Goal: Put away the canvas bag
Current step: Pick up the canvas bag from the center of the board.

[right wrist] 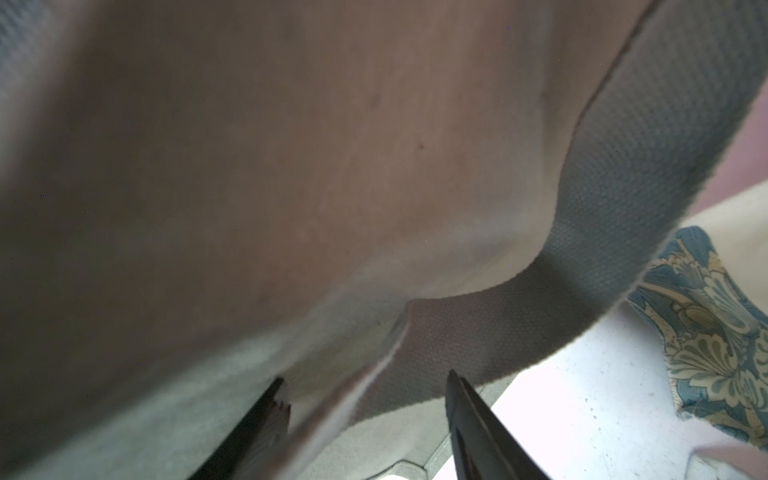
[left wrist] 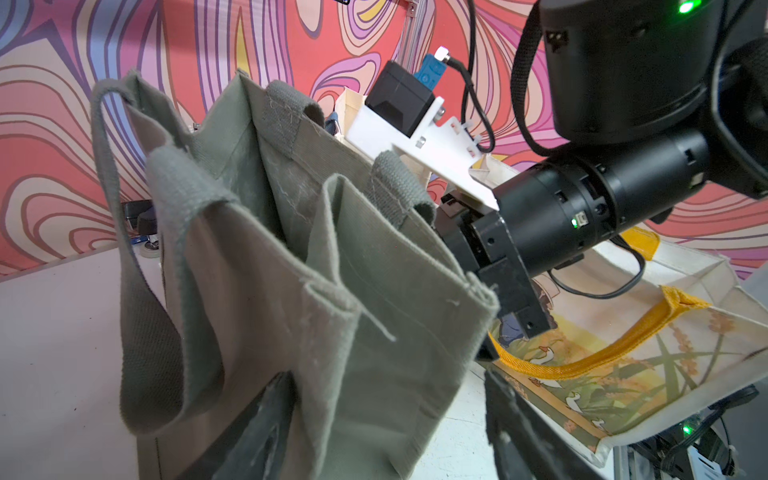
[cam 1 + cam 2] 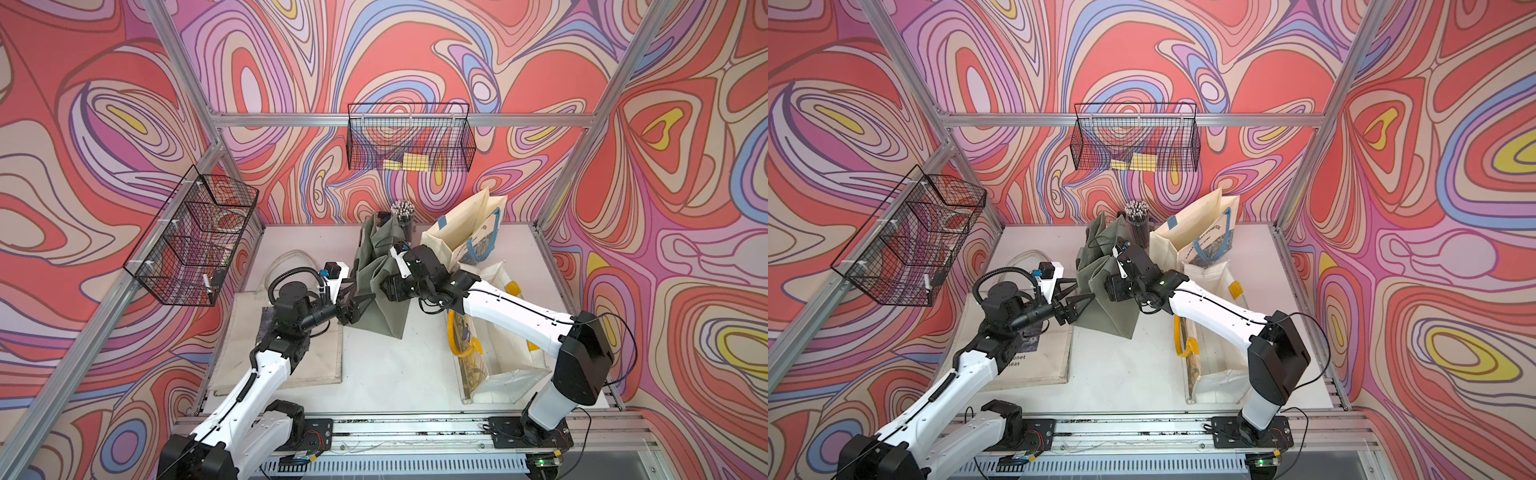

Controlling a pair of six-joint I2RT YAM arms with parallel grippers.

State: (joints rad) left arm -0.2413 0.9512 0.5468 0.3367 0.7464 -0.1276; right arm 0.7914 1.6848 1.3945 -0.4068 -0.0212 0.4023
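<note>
In both top views: olive-green canvas bag point(image 3: 384, 318) kinda upright and crumpled in the middle of the table point(image 3: 374, 374). Left gripper point(image 3: 1086, 290) spread wide, right beside the bag's edge.

Left wrist view: bag fold sitting loose between those spread fingers point(image 2: 266, 428), nothing pinched. Yellow-handled tote point(image 2: 623, 365) lying flat behind.

Right wrist view: right gripper point(image 1: 365, 377) apart too, a fabric edge hanging between. Blue-floral tote point(image 1: 706, 332) just beyond.
</note>
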